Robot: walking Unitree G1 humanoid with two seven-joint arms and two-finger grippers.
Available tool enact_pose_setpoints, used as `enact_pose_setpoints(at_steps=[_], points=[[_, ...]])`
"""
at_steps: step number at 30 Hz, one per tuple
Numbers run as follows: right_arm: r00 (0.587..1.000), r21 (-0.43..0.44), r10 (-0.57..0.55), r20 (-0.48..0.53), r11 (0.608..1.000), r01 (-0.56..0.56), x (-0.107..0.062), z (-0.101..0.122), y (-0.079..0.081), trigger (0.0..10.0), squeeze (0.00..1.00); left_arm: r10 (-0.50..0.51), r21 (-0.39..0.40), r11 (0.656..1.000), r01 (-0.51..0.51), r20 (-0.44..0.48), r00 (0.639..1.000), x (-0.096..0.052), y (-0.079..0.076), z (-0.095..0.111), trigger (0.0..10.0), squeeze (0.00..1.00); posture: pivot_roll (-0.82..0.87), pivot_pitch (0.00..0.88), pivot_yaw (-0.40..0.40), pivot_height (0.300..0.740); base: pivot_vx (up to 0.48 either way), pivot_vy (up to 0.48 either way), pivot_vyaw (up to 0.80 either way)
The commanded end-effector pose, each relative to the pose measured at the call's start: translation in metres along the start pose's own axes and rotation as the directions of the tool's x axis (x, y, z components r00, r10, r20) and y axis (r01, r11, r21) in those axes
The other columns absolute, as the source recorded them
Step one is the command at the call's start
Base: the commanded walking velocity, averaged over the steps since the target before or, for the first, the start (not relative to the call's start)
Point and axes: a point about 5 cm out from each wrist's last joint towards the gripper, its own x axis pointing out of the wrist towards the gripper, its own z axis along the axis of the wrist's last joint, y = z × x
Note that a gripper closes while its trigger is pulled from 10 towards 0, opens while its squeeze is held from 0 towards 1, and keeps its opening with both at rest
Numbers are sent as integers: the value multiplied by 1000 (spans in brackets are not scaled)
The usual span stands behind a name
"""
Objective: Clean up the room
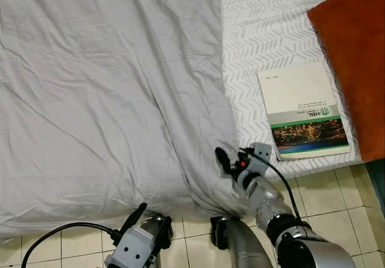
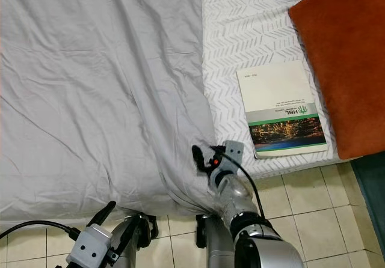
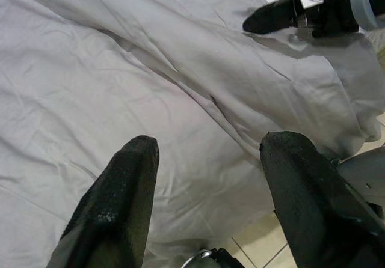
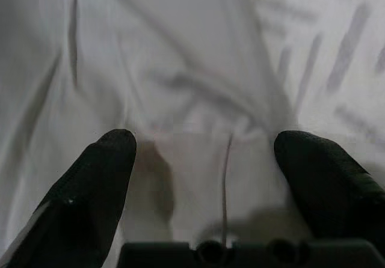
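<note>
The right gripper (image 1: 227, 160) sits at the edge of the grey sheet (image 1: 108, 88), its fingers (image 4: 102, 178) spread wide with a ridge of cloth lying between them — nothing is pinched yet. The likely step is taking hold of that edge to straighten the sheet over the patterned mattress (image 1: 264, 33). To do it well, the fingers should press down into the fold and close on a good thickness of cloth, not a thin wrinkle that slips out. The right wrist view is blurred, so how deep the cloth sits between them is hard to tell. The left gripper (image 3: 204, 178) hangs low over the draped sheet near the tiled floor (image 1: 337, 196), also spread apart and empty. A book (image 1: 301, 109) lies just beside an orange cushion (image 1: 355, 57) — any pull should stay clear of them.
</note>
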Motion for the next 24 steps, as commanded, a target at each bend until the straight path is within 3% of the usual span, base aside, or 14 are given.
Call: enact_pose_setpoints(at_steps=[1,3,24], points=[[990,-13,-7,-142,1000,5,-10,-35,1,9098,0,-18,-10,1000,18,-59,998,-11,-8,-9,10000,0,174,652,0,740,0,0,0],[987,-25,-17,-160,1000,14,-12,-37,1,0,0,-17,-9,1000,17,-58,998,-10,-8,-9,10000,0,177,652,0,740,0,0,0],[978,-39,-86,-188,996,80,-16,-41,-11,0,0,2,3,1000,-2,-59,998,-8,-3,-7,10000,0,192,657,3,740,0,0,0]])
